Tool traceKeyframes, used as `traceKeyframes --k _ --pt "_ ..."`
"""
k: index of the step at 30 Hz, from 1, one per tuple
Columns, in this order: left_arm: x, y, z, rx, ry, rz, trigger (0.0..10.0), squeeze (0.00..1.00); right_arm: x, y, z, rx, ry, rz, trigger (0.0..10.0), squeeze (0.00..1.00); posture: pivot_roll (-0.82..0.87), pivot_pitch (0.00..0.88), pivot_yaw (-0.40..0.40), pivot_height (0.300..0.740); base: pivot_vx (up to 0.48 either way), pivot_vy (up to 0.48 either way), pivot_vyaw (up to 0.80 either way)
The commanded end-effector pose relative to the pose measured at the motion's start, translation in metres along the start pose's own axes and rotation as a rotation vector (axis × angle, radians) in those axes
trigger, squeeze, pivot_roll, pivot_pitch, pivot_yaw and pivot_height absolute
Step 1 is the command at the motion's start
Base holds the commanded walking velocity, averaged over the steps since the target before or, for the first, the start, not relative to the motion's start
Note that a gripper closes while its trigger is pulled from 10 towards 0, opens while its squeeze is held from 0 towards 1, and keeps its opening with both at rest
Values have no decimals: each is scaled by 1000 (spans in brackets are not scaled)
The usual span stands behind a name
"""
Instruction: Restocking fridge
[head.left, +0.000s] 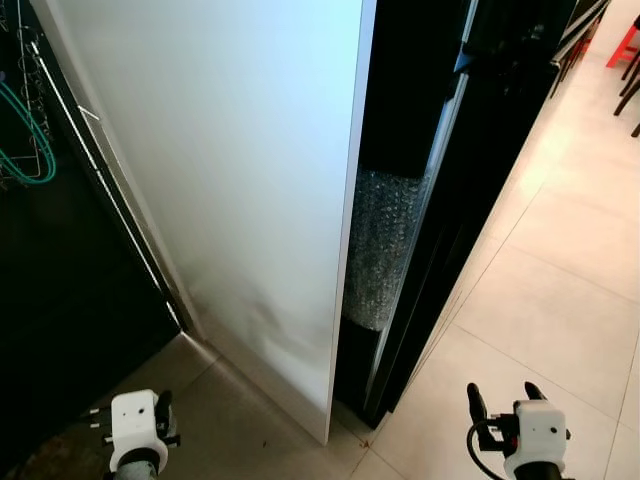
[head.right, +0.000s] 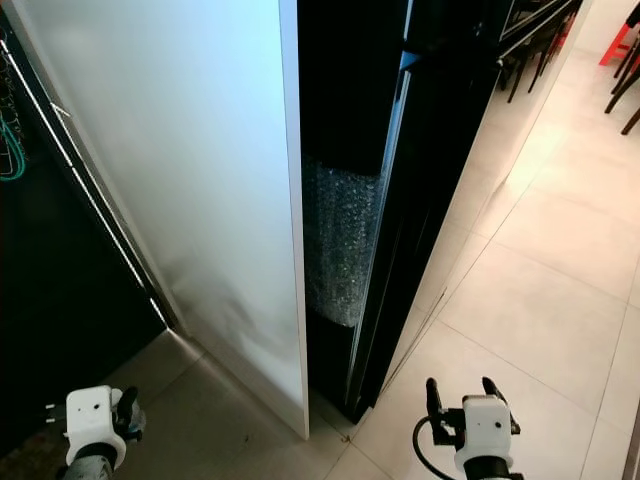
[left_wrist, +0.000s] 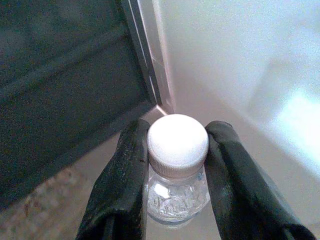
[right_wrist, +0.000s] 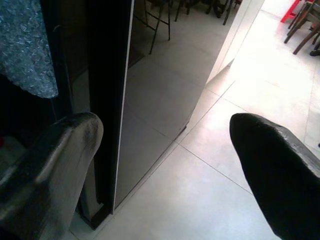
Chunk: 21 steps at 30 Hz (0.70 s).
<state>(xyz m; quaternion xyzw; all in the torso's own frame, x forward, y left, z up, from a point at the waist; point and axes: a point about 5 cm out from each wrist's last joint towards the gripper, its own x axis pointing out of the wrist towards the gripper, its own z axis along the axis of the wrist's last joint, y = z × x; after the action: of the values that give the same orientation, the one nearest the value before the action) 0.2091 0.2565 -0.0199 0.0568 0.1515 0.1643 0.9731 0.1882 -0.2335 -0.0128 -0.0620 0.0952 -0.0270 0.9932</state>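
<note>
A tall white fridge (head.left: 230, 180) stands ahead of me with its black door (head.left: 440, 200) slightly ajar beside it, and bubble wrap (head.left: 380, 250) shows in the gap. My left gripper (left_wrist: 177, 150) is shut on a clear water bottle with a white cap (left_wrist: 178, 139), held low at my left near the fridge's foot. Its wrist (head.left: 138, 425) shows at the bottom left of the head view. My right gripper (head.left: 505, 395) hangs low on the right over the pale floor tiles, open, with nothing between its fingers (right_wrist: 280, 165).
A dark cabinet (head.left: 60, 300) with a wire rack and a green cable (head.left: 30, 150) fills the left. Pale tiled floor (head.left: 560, 290) stretches to the right. Chair legs and a red stool (head.left: 625, 45) stand at the far right.
</note>
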Motion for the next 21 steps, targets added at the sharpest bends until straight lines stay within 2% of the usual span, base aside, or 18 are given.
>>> traceKeyframes --k 1,7,12,16,20,21 --pt "-6 0 0 15 -39 -7 10000 0 -3 -4 -3 7 15 -18 10000 0 -137 0 43 740 0 0 0" --pt "-23 6 9 66 -149 -25 10000 0 -9 -8 -2 11 5 -31 10000 0 -128 0 47 740 0 0 0" --pt "-32 10 9 76 -170 -21 10000 0 -13 -10 -4 10 6 -38 10000 0 -121 0 55 740 0 0 0" --pt "-43 17 7 95 -157 -14 10000 0 -19 -12 -3 13 0 -62 10000 0 -115 0 57 740 0 0 0" --pt "-46 18 1 111 -123 -21 10000 0 -22 -12 -6 16 13 -64 10000 0 -116 0 56 740 0 0 0" --pt "-44 16 -5 136 -78 -41 10000 0 -24 -12 -15 26 71 -64 10000 0 -113 0 51 740 0 0 0"
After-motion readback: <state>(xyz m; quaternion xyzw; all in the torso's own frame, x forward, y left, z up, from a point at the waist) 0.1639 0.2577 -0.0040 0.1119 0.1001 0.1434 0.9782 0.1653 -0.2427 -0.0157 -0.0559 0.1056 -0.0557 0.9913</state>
